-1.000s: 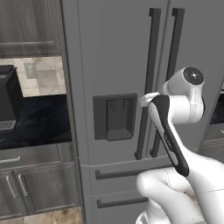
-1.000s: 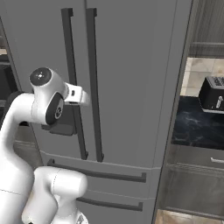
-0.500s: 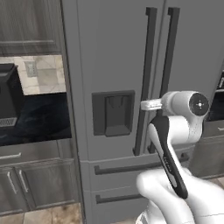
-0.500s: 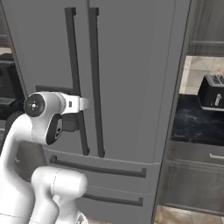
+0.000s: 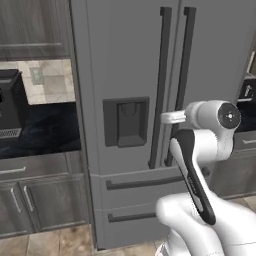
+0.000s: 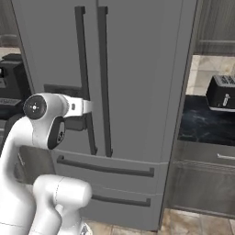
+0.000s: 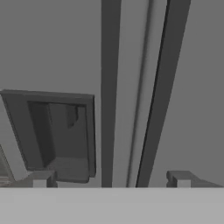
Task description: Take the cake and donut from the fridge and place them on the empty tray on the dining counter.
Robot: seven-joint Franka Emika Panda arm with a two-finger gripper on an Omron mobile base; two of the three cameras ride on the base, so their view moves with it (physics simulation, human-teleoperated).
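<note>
Fridge (image 5: pixel 125 60) dead ahead, both doors shut, grey steel front. Two long dark bar handles (image 5: pixel 161 85) run vertical either side of the centre seam; dispenser recess (image 5: pixel 126 121) on the left door, two drawers (image 5: pixel 135 200) w/ horizontal dark pulls below.

Gripper (image 7: pixel 111 179) spread wide, nothing between the tips, aimed at the fridge front. In hand view, fingertips (image 7: pixel 41 178) rise at bottom, left one below the recess (image 7: pixel 52 131), right one just right of the right handle; both handles (image 7: pixel 109 92) run up between the tips. Contact w/ handles: can't tell. From left base view, wrist sits just right of the handles at about recess height, white stub pointing toward them. From right base view, wrist just left of the handles (image 6: pixel 85 78), in front of the recess (image 6: pixel 64 89).

Black marbled counter (image 5: pixel 45 130) w/ grey cabinets (image 5: pixel 40 195) left of fridge, dark appliance (image 5: pixel 11 105) on it. Right of fridge, another black counter (image 6: pixel 206 126) w/ a dark toaster (image 6: pixel 222 92), grey drawer (image 6: pixel 202 158) under.

Cake, donut: presumably behind the shut doors, can't tell.
</note>
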